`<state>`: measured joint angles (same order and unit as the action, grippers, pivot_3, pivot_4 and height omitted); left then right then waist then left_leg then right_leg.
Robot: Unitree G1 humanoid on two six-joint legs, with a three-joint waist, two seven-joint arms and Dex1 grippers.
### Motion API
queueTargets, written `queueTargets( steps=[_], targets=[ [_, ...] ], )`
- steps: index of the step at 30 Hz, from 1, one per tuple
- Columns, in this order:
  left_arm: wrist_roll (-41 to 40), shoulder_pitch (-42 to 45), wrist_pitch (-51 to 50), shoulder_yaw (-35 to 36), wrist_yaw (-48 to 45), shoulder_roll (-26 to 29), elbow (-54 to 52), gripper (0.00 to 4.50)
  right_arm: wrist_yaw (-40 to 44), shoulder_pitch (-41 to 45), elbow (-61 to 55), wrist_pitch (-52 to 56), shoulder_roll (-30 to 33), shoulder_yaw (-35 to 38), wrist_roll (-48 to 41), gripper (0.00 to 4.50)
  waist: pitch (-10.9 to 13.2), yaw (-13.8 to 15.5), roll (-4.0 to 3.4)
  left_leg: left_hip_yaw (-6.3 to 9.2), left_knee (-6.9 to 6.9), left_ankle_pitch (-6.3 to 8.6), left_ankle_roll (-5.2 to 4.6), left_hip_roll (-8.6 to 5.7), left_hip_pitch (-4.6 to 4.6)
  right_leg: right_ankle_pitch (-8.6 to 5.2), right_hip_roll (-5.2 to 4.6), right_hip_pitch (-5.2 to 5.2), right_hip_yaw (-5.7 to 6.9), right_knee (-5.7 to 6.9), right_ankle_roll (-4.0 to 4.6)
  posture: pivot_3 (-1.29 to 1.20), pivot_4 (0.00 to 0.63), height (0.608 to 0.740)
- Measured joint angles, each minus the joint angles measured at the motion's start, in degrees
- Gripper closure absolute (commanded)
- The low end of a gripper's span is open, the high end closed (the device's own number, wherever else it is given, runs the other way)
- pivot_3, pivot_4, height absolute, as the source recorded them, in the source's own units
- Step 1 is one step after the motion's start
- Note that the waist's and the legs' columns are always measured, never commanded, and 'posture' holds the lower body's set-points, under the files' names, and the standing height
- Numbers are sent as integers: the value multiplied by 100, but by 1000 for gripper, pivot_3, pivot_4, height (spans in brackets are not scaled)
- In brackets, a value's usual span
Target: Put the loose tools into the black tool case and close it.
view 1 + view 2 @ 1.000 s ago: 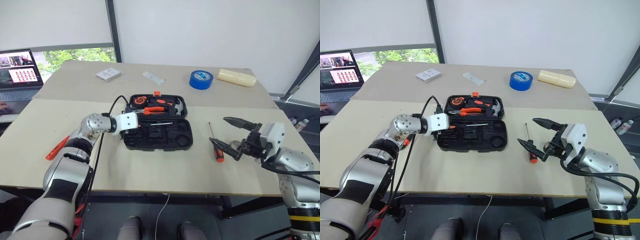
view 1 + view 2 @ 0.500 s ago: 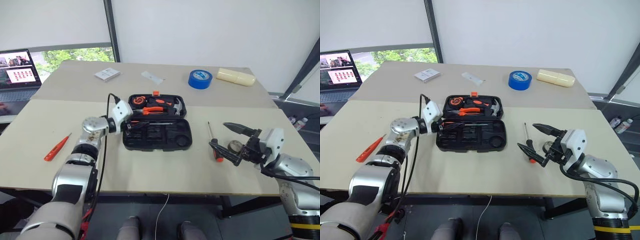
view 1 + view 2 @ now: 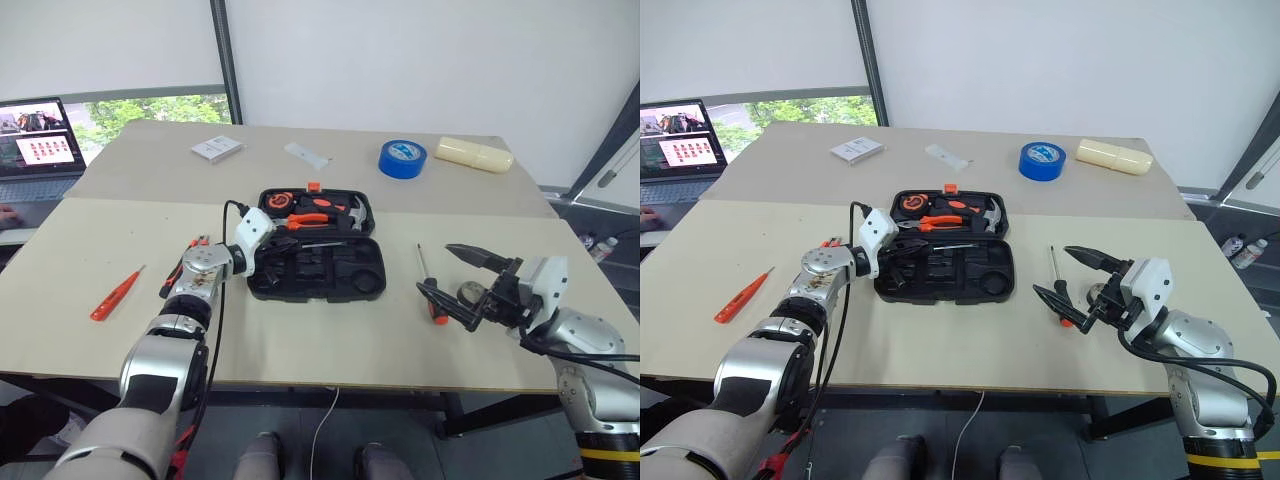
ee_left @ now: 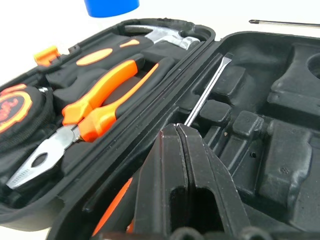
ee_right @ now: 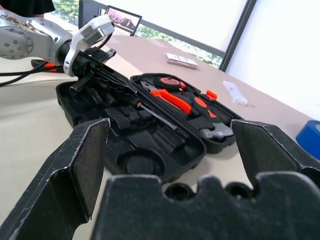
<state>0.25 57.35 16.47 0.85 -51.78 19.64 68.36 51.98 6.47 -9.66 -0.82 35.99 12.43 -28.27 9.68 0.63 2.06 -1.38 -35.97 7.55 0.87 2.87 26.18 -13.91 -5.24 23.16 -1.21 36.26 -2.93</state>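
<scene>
Left wrist view: ridged black left gripper (image 4: 182, 131) pinched together over the moulded case (image 4: 280, 135); right gripper (image 3: 1072, 276) splayed apart.

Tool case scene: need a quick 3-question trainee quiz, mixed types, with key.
1. True or false: the black tool case is closed.
2. The left gripper, at the case's edge, is: A wide open; B shut; C spread around the case's lid.
3. Fill in: the slim orange tester screwdriver lies on the table to the robot's ___ of the case.

Key: 1 false, it lies open; 2 B; 3 left.
</scene>
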Motion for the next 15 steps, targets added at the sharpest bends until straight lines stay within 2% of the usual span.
queueTargets(
  steps=[6,15],
  targets=[
    [410,209,-424,-345,596,-117,-41,4443,-103,-72,-111,1,-60,2,0,0,-1,7,-1,0,-4,0,0,0,-9,-8,0,-11,0,2,-17,0,150,740],
    [463,344,-1153,-476,639,-225,-254,4443,-290,-178,-351,149,-83,-3,0,0,-11,25,-19,0,-8,0,1,-1,-13,-8,-3,-18,0,1,-20,0,150,740]
  ],
)
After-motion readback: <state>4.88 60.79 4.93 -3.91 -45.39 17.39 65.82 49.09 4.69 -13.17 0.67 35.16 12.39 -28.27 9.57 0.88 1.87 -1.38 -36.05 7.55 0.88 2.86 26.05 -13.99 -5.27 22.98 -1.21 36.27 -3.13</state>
